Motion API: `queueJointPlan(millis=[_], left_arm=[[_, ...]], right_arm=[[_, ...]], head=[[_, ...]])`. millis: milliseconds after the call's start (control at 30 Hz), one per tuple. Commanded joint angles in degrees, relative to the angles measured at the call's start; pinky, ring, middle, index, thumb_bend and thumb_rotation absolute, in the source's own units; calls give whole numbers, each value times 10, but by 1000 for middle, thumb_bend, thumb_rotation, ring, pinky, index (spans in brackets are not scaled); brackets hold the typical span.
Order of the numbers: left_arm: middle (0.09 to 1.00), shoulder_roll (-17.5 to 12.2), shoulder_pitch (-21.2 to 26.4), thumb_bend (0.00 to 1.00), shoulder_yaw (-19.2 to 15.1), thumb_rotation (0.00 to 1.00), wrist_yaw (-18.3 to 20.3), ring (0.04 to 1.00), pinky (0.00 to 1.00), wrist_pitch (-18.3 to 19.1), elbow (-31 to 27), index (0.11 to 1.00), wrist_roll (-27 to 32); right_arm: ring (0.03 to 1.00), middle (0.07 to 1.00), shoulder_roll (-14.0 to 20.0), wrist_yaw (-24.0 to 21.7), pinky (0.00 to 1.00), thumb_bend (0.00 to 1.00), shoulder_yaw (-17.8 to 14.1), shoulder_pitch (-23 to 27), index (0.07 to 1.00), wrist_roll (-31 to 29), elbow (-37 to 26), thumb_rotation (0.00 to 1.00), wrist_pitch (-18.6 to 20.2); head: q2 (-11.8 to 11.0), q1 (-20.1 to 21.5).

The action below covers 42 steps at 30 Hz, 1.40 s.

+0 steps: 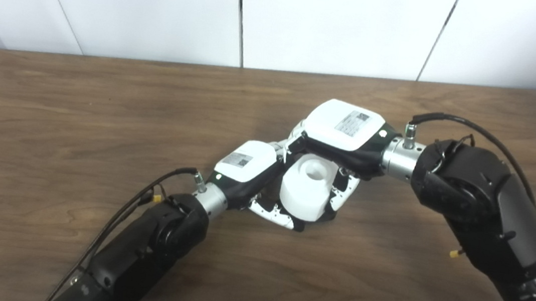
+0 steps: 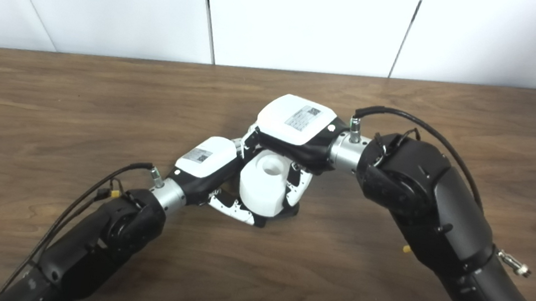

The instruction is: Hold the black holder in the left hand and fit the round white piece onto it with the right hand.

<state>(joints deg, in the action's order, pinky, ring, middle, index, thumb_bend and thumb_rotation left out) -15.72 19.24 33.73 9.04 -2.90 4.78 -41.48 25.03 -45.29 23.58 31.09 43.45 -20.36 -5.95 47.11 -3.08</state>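
Round white piece [image 1: 308,188] near table [image 1: 50,110] centre, upright, shallow round recess in top face, resting on or just above the wood; contact with the surface hidden by fingers. Black holder not clearly visible: only a dark sliver at the piece's lower front edge, cannot tell whether holder or hand part.

Right hand [image 1: 337,140] directly above and behind the white piece, palm down, white back plate with label facing up; fingers [image 1: 343,194] curled down the piece's right side, touching it. Closed around the piece from above and right.

Left hand [image 1: 250,171] just left of the white piece, tilted, white back plate with label up; fingers [image 1: 273,214] wrapped under and along the piece's lower left front, touching. Closed against the piece; whether anything else is held underneath is blocked from view.

Both hands meet at upper left of the piece, back plates nearly touching.

Black cable [image 1: 477,131] arcs from right wrist, right of the piece. Second black cable [image 1: 141,196] runs along left forearm, lower left of the piece. White wall panels [image 1: 333,21] beyond far table edge.
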Motion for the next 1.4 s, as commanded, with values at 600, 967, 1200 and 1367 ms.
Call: queueJointPlan(millis=[600,967,1200,1367], left_arm=[[933,-12,-26,524,22,69,51,966,923,5,23,484,-10],[935,-15,-26,524,25,70,53,967,932,3,22,485,-14],[935,-14,-27,524,23,69,53,972,935,1,24,485,-7],[942,-16,-25,524,22,69,56,978,939,2,22,485,-7]], right_arm=[[778,795,7,-37,776,916,-21,7,944,-3,-28,175,46],[767,808,5,-34,760,919,-26,10,953,0,-32,154,44],[771,815,20,-49,771,911,-53,30,998,-8,-31,193,65],[793,873,65,-98,646,938,-61,49,1000,5,-30,135,89]], head=[[2,2],[4,3],[2,7],[0,5]])
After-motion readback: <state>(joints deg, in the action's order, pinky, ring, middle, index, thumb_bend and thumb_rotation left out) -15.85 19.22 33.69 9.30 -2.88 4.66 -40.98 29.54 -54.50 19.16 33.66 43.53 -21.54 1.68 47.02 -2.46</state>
